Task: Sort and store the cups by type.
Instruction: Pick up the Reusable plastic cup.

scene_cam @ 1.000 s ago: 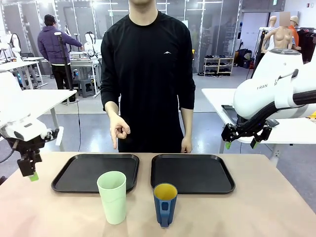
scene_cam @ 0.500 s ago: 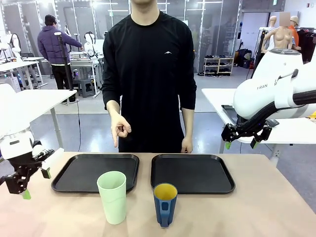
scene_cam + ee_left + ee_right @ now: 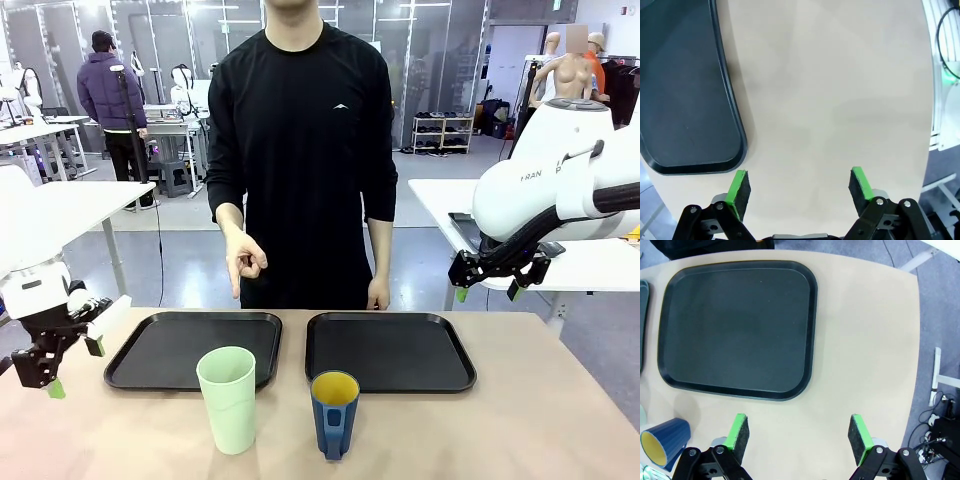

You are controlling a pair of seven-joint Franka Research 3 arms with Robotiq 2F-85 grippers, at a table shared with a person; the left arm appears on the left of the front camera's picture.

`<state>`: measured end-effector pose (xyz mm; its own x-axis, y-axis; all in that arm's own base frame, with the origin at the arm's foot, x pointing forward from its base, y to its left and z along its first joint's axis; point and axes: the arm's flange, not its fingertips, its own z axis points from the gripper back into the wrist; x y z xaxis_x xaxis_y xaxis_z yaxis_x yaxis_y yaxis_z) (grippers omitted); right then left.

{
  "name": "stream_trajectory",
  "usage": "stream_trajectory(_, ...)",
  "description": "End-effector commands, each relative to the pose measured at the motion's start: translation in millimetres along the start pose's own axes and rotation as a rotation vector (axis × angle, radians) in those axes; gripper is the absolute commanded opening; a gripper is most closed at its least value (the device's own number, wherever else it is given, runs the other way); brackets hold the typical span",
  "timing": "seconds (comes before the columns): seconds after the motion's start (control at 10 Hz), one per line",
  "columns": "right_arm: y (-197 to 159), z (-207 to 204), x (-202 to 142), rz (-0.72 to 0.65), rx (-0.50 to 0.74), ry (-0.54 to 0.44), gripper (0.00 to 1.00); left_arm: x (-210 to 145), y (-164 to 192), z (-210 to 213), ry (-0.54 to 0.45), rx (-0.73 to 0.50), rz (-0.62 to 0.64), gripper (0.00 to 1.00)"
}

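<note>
On the near bench [image 3: 540, 420] stand tumbler [image 3: 228, 398] and mug [image 3: 334, 412], before two trays [image 3: 190, 352]; the left end effector [image 3: 76, 368], spread wide at the left edge, should square up to the tumbler's mid-wall, while the right end effector [image 3: 487, 294] hangs wide.

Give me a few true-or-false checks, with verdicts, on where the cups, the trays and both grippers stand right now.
1. The left tray and the right tray both hold nothing. True.
2. The mint tumbler stands in the left tray. False: it stands on the table, in front of that tray.
3. The left gripper is open, with nothing between its fingers. True.
4. The right gripper is shut on the blue mug. False: it is open and raised off to the right, and the mug stands upright on the table in front of the right tray.
</note>
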<state>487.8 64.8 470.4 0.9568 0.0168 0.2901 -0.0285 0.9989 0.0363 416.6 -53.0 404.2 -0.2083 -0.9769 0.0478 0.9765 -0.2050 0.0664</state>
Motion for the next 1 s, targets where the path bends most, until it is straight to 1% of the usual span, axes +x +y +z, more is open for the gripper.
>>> stream_trajectory(0.0, -1.0, 0.8, -0.1, -0.007, 0.0, -0.003, 1.0, 2.3, 4.5, -10.5, -0.097, 0.039, -0.007, 1.0)
stream_trajectory(0.2, -1.0, 0.8, -0.1, -0.007, 0.0, -0.003, 1.0, -3.3, 3.9, -20.6, -0.249, 0.143, 0.005, 1.0)
stream_trajectory(0.4, -1.0, 0.8, -0.1, -0.007, 0.0, -0.003, 1.0, -9.3, -4.3, -39.3, -0.45, 0.231, 0.0, 1.0)
stream_trajectory(0.5, -1.0, 0.8, -0.1, -0.007, 0.0, -0.003, 1.0, -12.3, -8.1, -49.1, -0.533, 0.301, 0.004, 1.0)
stream_trajectory(0.6, -1.0, 0.8, -0.1, -0.007, 0.0, -0.003, 1.0, -16.8, -12.5, -56.1, -0.646, 0.353, -0.001, 1.0)
stream_trajectory(0.7, -1.0, 0.8, -0.1, -0.007, 0.0, -0.003, 1.0, -22.6, -16.4, -64.8, -0.766, 0.383, -0.013, 1.0)
stream_trajectory(0.9, -1.0, 0.8, -0.1, -0.007, 0.0, -0.003, 1.0, -36.4, -19.9, -83.2, -0.986, 0.399, -0.018, 1.0)
